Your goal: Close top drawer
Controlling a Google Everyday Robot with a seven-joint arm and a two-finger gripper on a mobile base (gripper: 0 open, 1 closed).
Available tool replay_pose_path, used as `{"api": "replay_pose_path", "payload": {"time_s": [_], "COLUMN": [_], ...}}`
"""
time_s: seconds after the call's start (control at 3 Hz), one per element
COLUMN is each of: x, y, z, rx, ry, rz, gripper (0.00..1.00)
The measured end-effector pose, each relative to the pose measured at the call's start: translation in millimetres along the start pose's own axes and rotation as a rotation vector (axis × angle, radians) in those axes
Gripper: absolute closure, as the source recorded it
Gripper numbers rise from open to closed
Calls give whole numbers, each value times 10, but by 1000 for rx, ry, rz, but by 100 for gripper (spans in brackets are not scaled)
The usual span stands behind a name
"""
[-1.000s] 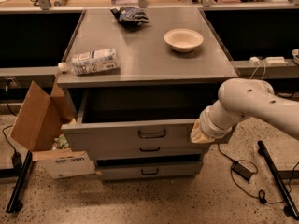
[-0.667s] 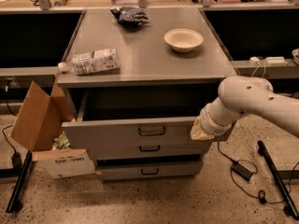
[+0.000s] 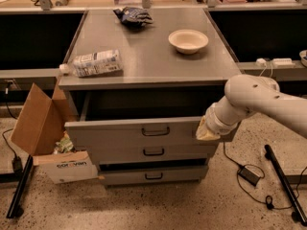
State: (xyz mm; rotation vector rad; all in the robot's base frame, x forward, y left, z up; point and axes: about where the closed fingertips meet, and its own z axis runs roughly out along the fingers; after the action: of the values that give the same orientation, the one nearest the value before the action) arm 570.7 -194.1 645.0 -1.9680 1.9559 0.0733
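The top drawer (image 3: 124, 131) is a wide grey metal drawer with a small dark loop handle (image 3: 155, 131). It stands pulled out from the cabinet, with a dark gap above its front panel. My gripper (image 3: 207, 130) is at the right end of the drawer's front panel, at the end of my white arm (image 3: 259, 102) that reaches in from the right. The fingers show beyond the arm's wrist. The two lower grey drawers (image 3: 153, 152) sit below; the bottom one sticks out a little.
On the cabinet top (image 3: 148, 47) lie a plastic bottle on its side (image 3: 91, 63), a white bowl (image 3: 188, 40) and a dark chip bag (image 3: 133, 16). An open cardboard box (image 3: 45, 133) stands left of the cabinet. Cables and a power brick (image 3: 249, 175) lie on the floor at right.
My arm and gripper have shifted very slightly. The top drawer has moved in a little.
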Motion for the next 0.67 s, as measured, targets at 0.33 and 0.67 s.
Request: {"api": "replay_pose_path", "payload": {"time_s": [0.33, 0.67], "x": [18, 33], "y": [-51, -88], "z": [9, 16], "rx": [-1, -2], "ry": [-11, -19], "rz": [5, 8], "gripper": [12, 0]}}
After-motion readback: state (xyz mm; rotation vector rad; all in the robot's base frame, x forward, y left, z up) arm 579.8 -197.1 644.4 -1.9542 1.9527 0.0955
